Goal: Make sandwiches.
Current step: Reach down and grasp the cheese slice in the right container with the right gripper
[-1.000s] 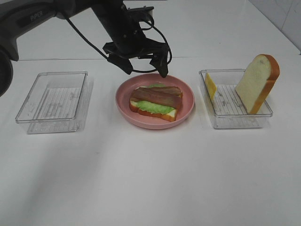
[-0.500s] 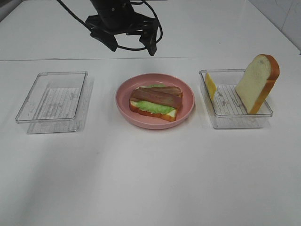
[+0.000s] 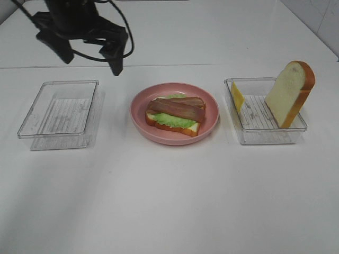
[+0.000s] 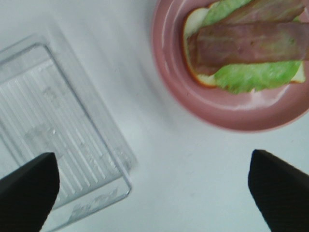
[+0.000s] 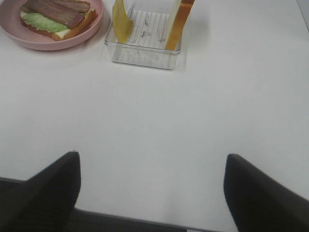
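On the pink plate point(image 3: 139, 114) lies the open sandwich stack point(image 3: 176, 115): a bread slice, green lettuce and brown bacon strips on top. A second bread slice point(image 3: 290, 92) leans upright in the right tray point(image 3: 265, 135), with a yellow cheese square point(image 3: 237, 96) at that tray's left end. My left gripper point(image 3: 91, 59) hangs open and empty above the table, behind the left tray point(image 3: 58, 114); its wrist view shows the stack point(image 4: 246, 48) and plate point(image 4: 169, 82) at the upper right. My right gripper point(image 5: 152, 188) is open and empty, well short of the cheese point(image 5: 120, 21) and bread point(image 5: 178, 21).
The left clear tray point(image 4: 53, 135) holds nothing. The right tray point(image 5: 145, 48) sits just right of the plate point(image 5: 48, 44). The right arm does not show in the exterior high view. The white table's back edge runs behind the trays.
My left gripper has moved up and to the left, from over the plate's back rim to a spot behind the left tray, still open. The food has not moved.
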Robot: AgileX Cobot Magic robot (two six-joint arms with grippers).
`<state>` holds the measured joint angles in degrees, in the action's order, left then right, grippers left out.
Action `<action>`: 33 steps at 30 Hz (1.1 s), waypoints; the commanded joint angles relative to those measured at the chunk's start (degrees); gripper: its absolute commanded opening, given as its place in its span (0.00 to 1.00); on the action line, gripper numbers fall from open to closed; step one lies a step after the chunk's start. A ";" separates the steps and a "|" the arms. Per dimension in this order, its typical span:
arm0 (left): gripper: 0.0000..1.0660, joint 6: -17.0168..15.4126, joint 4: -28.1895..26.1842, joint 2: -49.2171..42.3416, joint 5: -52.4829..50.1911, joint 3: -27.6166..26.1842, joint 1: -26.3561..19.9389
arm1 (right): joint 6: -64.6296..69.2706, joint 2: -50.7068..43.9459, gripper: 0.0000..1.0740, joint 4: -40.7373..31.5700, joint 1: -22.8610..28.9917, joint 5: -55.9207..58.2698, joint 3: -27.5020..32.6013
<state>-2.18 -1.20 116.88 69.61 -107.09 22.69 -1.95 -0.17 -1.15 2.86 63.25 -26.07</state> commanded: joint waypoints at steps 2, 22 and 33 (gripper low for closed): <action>0.96 -0.40 0.29 -4.87 5.73 6.19 -2.18 | -0.52 -2.01 0.75 -0.34 -0.23 -0.11 0.11; 0.96 -5.33 0.17 -44.63 -2.64 49.50 -6.07 | -0.52 -2.01 0.75 -0.34 -0.23 -0.11 0.11; 0.96 -5.44 0.17 -68.81 -2.86 65.43 -6.07 | -0.52 -2.01 0.75 -0.34 -0.23 -0.11 0.11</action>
<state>-7.16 -0.52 51.34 67.15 -43.49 16.67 -1.95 -0.17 -1.15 2.86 63.25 -26.07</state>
